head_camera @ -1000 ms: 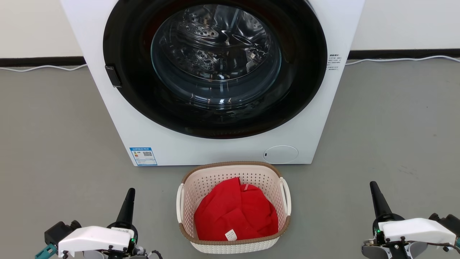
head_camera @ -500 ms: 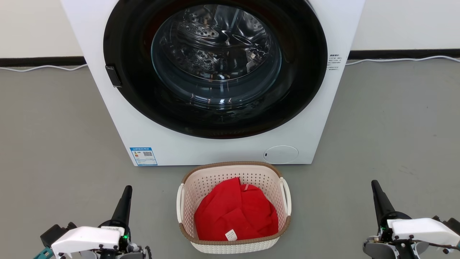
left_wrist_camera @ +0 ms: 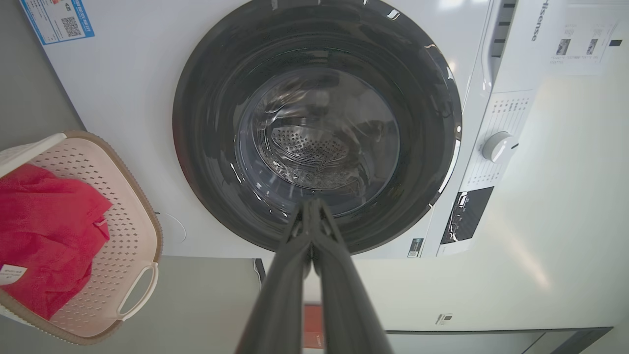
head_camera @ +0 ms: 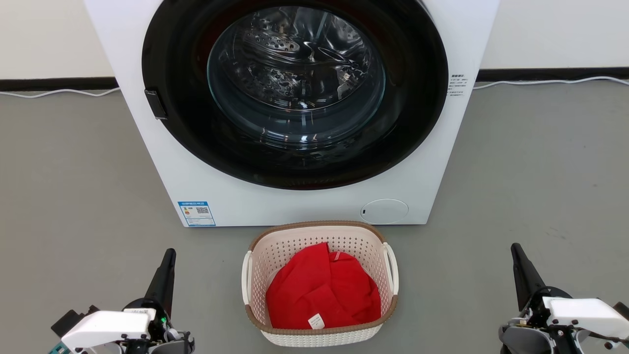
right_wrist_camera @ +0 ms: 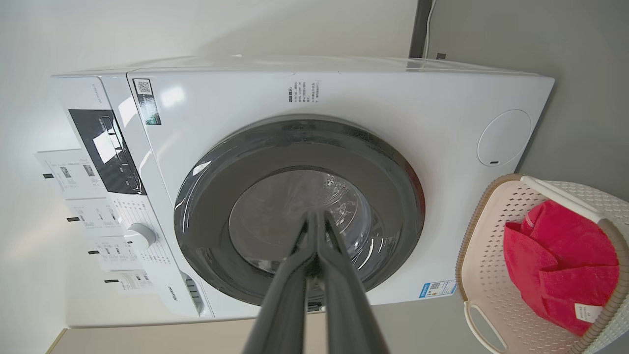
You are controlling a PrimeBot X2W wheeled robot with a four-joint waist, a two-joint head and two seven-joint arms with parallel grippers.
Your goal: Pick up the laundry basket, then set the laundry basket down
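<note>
Dark left fingers (head_camera: 163, 270): pressed tight together, gripping nothing; sat low at left of head view, tips pointed up toward white washing machine (head_camera: 295, 209); stood well apart from basket, over grey floor (head_camera: 73, 196).

Cream perforated laundry basket (head_camera: 314, 338), brown-rimmed: stood upright on floor just before washing machine, between both pairs of fingers and roughly level with them; held heaped red cloth (head_camera: 324, 290). Lay rightward of left fingers, leftward of right fingers. Carried white left handle (head_camera: 245, 275) and right handle (head_camera: 391, 268) on opposite sides, one turned toward each arm. Long axis not settled: looked near square from above, foreshortened, possibly a touch wider across than deep.

Dark right fingers (head_camera: 523, 268): likewise clamped shut, empty; sat low at right, tips up; stood farther from basket's near handle than left pair from theirs. Judged left arm the nearer, by a modest margin.

Stage: fitted equally a basket waiting to be lifted and a basket already set back on floor; could not be decided from these views.
</note>
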